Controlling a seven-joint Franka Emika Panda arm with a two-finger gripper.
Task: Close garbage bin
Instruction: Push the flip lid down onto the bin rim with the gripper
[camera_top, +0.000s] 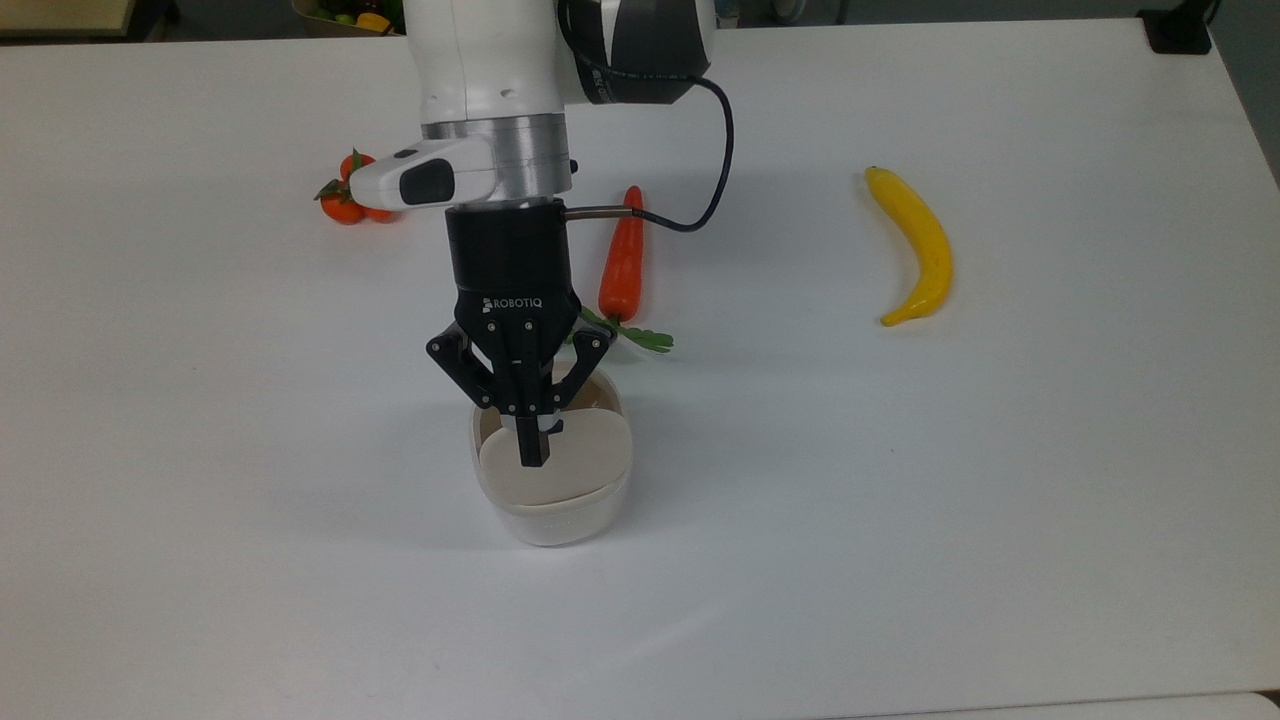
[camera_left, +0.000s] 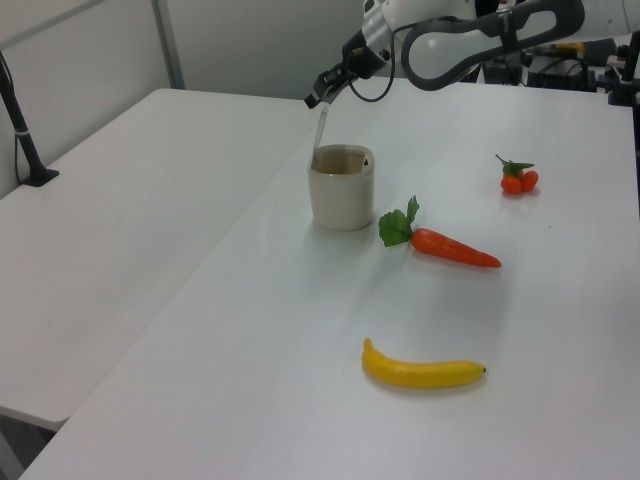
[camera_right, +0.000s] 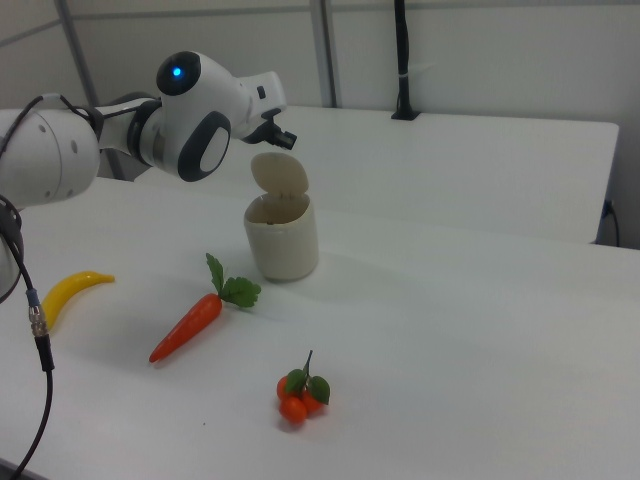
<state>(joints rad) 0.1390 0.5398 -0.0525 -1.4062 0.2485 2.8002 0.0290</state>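
Note:
The garbage bin (camera_top: 552, 524) is a small white tub near the table's middle, and its beige lid (camera_top: 585, 462) stands raised on its hinge. In the left view the lid (camera_left: 320, 131) rises upright from the bin (camera_left: 341, 192). My gripper (camera_top: 533, 455) hangs over the bin, shut with nothing held. In the top view its tip overlaps the lid. In the left view the gripper (camera_left: 312, 99) sits just above the lid's top edge. The right view puts the gripper (camera_right: 288, 138) close above the lid (camera_right: 279, 174). Whether they touch, I cannot tell.
A carrot (camera_top: 622, 258) with green leaves lies just behind the bin in the top view. Small oranges (camera_top: 341, 206) sit at the top view's left, partly behind the arm. A banana (camera_top: 925, 246) lies far to the top view's right. A second table (camera_left: 130, 200) adjoins.

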